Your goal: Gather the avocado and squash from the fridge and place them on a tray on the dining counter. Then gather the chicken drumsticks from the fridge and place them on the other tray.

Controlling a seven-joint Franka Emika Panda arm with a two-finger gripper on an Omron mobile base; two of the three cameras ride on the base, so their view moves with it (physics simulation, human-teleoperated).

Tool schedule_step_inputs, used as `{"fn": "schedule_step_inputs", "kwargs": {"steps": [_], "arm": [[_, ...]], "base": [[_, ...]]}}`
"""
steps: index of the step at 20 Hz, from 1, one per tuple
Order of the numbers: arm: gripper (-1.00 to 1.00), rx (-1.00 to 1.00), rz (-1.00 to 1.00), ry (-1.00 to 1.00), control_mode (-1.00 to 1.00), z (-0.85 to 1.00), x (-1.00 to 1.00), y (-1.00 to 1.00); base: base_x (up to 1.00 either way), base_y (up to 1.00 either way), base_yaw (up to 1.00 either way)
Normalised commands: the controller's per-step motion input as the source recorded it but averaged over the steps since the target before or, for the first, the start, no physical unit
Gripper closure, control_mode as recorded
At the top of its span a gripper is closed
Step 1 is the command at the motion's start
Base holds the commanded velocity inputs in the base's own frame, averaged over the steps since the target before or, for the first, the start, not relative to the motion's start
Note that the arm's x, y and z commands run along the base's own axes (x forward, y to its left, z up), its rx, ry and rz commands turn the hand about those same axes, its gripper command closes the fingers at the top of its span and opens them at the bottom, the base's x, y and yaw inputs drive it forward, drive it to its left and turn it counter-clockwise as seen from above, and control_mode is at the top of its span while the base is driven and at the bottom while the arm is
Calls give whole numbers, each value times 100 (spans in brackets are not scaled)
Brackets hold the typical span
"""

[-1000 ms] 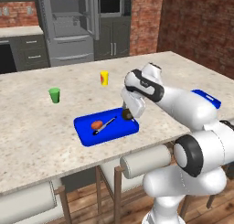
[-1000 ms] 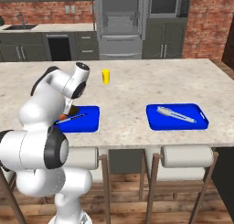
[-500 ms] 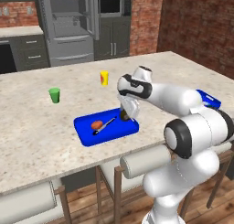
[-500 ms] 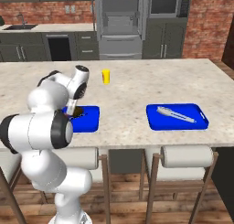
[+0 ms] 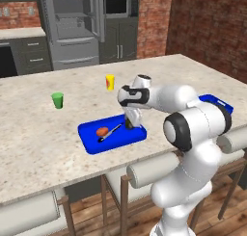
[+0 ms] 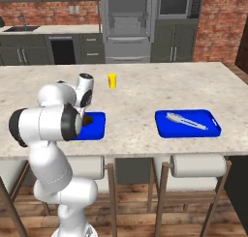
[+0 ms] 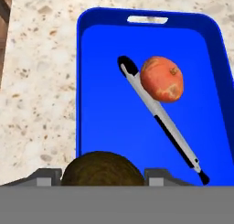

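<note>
The avocado (image 7: 103,169), a dull brown ball, sits between my gripper's (image 7: 103,176) fingers, which are shut on it. It hangs low over the near end of the blue tray (image 7: 105,109). The orange-red squash (image 7: 162,79) lies further along in that tray, against a silver utensil (image 7: 160,115). From the left base view, my gripper (image 5: 130,122) holds the avocado (image 5: 129,125) at the right end of the tray (image 5: 91,139), with the squash (image 5: 102,131) to its left. The other tray (image 6: 208,127) lies on the dining counter (image 6: 135,100) to the right. The chicken drumsticks are in view in the open fridge.
A yellow cup (image 5: 110,82) and a green cup (image 5: 58,100) stand on the counter beyond the tray. A silver utensil (image 6: 186,121) lies in the other tray. Stools (image 5: 154,167) line the counter's near edge. The open fridge (image 6: 127,23) stands at the back wall.
My hand has moved slightly left and down toward the tray's right end, still carrying the avocado. The squash and utensil have not moved.
</note>
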Motion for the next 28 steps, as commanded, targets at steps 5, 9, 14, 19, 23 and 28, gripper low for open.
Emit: {"fn": "schedule_step_inputs", "kwargs": {"steps": [5,9,14,19,23,28], "arm": [[100,-4,0,0,-100,-36,26,13],[100,-1,0,0,-100,-33,22,10],[100,0,0,0,-100,-27,21,4],[100,0,0,0,-100,-29,23,5],[-100,0,0,0,-100,-31,21,8],[-100,0,0,-3,-100,-4,4,1]], "base": [[0,0,0],[0,0,0],[0,0,0],[0,0,0],[0,0,0],[0,0,0]]}}
